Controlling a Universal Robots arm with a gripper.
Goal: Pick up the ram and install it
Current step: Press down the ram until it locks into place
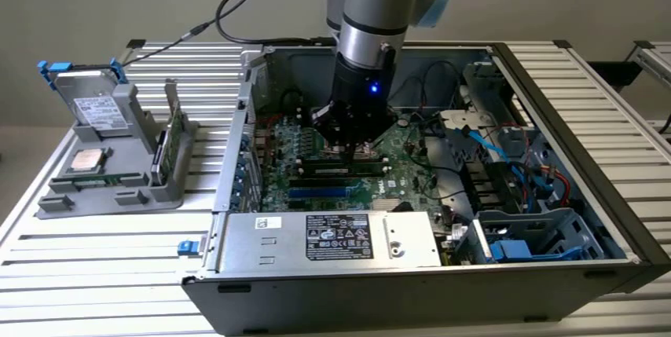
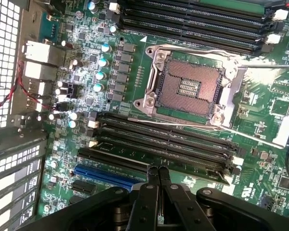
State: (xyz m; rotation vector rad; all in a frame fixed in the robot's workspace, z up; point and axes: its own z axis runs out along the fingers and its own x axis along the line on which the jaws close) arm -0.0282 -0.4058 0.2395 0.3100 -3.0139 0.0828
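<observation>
A slatted metal worktop (image 1: 94,250) holds an open computer case (image 1: 587,195). The hand (image 2: 158,172), pinched shut, presses the ram (image 2: 154,163) below it. Nearby, the wrist view shows a bare socket (image 2: 188,86).

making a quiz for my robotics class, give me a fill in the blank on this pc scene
At the ram, the gripper has its jaws ___.
The processor socket is ___.
The long slot beside the ram is coloured ___.
Missing words: shut; empty; blue.
</observation>
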